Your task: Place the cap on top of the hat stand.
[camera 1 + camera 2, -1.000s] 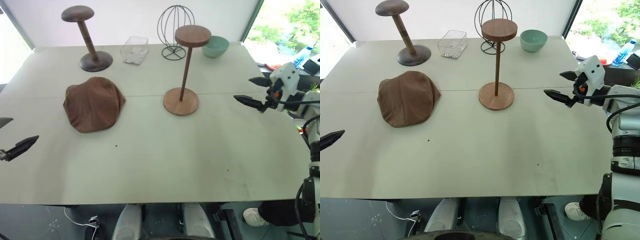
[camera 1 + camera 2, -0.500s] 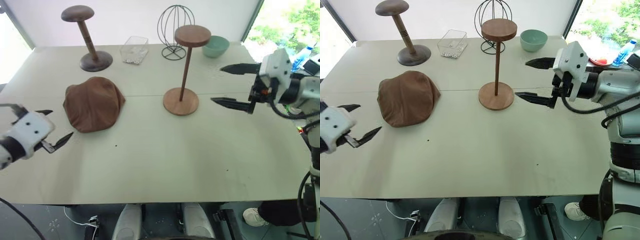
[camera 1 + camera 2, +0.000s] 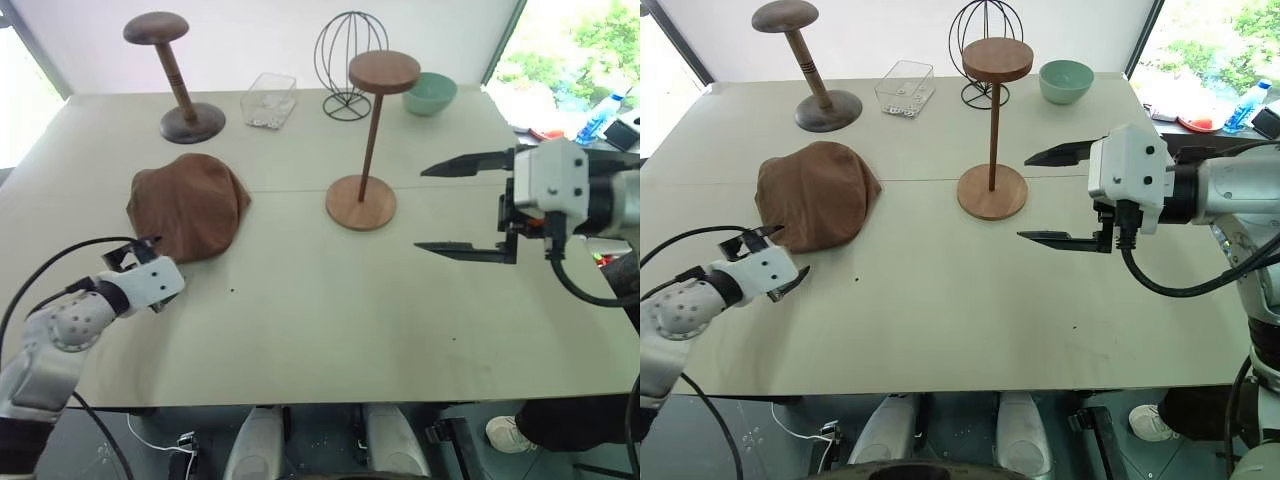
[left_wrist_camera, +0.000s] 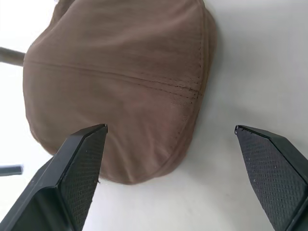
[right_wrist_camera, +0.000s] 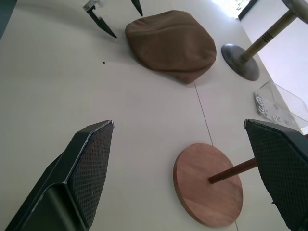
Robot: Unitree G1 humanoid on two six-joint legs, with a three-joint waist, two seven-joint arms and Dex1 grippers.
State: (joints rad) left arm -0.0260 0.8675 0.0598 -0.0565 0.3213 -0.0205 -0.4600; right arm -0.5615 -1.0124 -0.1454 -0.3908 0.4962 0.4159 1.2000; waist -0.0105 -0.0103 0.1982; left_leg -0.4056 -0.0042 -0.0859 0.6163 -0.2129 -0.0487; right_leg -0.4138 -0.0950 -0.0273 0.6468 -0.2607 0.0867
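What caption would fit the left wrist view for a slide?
Open left end effector poised at the near edge of the brown flat cap lying on the table.

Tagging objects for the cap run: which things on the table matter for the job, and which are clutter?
Job:
- brown flat cap
- tall rod hat stand with flat disc top
- left claw, open, near the cap
- right claw, open

Clutter:
- dark domed stand
- wire globe stand
- clear plastic tray
- green bowl
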